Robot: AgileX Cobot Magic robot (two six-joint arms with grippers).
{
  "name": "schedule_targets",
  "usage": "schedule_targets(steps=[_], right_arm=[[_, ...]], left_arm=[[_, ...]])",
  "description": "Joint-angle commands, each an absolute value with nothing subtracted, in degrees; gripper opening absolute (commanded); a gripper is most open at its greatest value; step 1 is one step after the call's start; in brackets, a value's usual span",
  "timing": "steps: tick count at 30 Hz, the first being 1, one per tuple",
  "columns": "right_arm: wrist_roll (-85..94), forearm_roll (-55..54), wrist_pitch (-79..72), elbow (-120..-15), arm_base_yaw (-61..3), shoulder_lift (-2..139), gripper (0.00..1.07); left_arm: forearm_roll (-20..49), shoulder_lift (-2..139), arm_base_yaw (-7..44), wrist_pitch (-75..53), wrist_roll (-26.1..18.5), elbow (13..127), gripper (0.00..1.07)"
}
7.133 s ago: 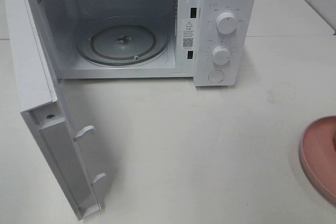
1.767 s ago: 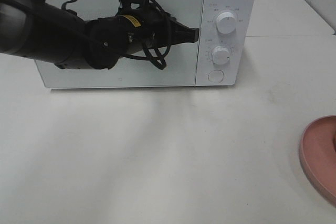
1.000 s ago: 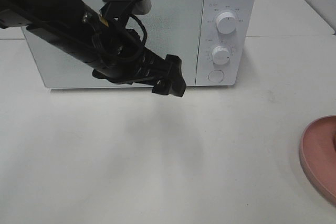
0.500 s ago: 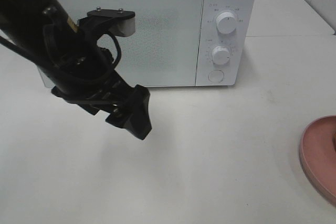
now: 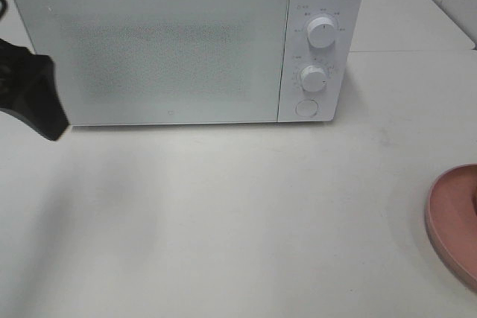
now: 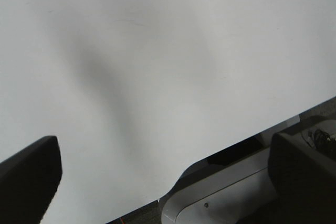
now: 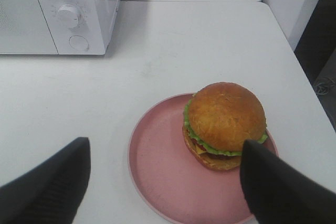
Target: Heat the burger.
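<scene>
The microwave (image 5: 186, 42) door is shut, yet the burger (image 7: 224, 124) sits on the plate (image 7: 157, 171), at four o'clock from it. Both grippers (image 7: 163, 182) are wide open, empty. Next: draw the left arm back

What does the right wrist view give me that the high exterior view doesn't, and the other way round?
Only the right wrist view shows the burger, sitting on the pink plate off its centre, and the open right gripper above the plate, holding nothing. Only the high exterior view shows the whole microwave with its door shut, both knobs, and the left gripper at the microwave's left end. Both show the white table, the microwave's control panel with its lower knob and round button, and at least part of the plate.
</scene>
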State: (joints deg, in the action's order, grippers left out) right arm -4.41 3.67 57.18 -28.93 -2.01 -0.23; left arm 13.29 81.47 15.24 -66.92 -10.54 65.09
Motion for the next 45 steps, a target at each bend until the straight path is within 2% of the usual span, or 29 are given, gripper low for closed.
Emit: schedule_targets(steps=[1, 3, 6, 8, 11, 22, 29, 31, 37, 45], right_arm=[[-3.90, 3.61, 57.18, -28.82, -1.72, -1.78, 0.76], [-3.90, 3.61, 57.18, -28.82, -1.72, -1.78, 0.76], [-3.90, 3.61, 57.18, -28.82, -1.72, -1.78, 0.76], [-3.90, 3.61, 57.18, -28.82, -1.72, -1.78, 0.76], [-3.90, 3.61, 57.18, -28.82, -1.72, -1.78, 0.76], [-3.90, 3.61, 57.18, -28.82, -1.72, -1.78, 0.76], [-3.90, 3.61, 57.18, -28.82, -1.72, -1.78, 0.76], [-3.90, 3.61, 57.18, -28.82, -1.72, -1.78, 0.76], [-3.95, 3.61, 57.18, -28.82, -1.72, -1.78, 0.76], [-3.90, 3.61, 57.18, -28.82, -1.72, -1.78, 0.76]], left_arm=[[12.55, 78.61, 11.52, -68.70, -10.03, 64.74, 1.01], [12.66, 75.29, 6.65, -69.16, -9.97, 64.74, 1.01], [12.66, 74.26, 5.04, -69.39, -9.97, 64.74, 1.01], [13.01, 69.96, 0.69, -69.16, -9.91, 63.66, 1.01], [13.01, 65.83, -0.74, -67.55, -9.68, 59.87, 1.01], [12.83, 51.68, -0.80, -63.94, -9.68, 40.11, 1.01], [10.94, 45.15, -0.80, -62.80, -9.51, 33.58, 1.01], [10.60, 41.71, -0.80, -61.99, -6.93, 30.83, 1.01], [6.07, 33.35, -0.80, -61.25, -1.72, 29.51, 1.01], [3.90, 23.84, -0.80, -61.25, -1.49, 29.51, 1.01]])
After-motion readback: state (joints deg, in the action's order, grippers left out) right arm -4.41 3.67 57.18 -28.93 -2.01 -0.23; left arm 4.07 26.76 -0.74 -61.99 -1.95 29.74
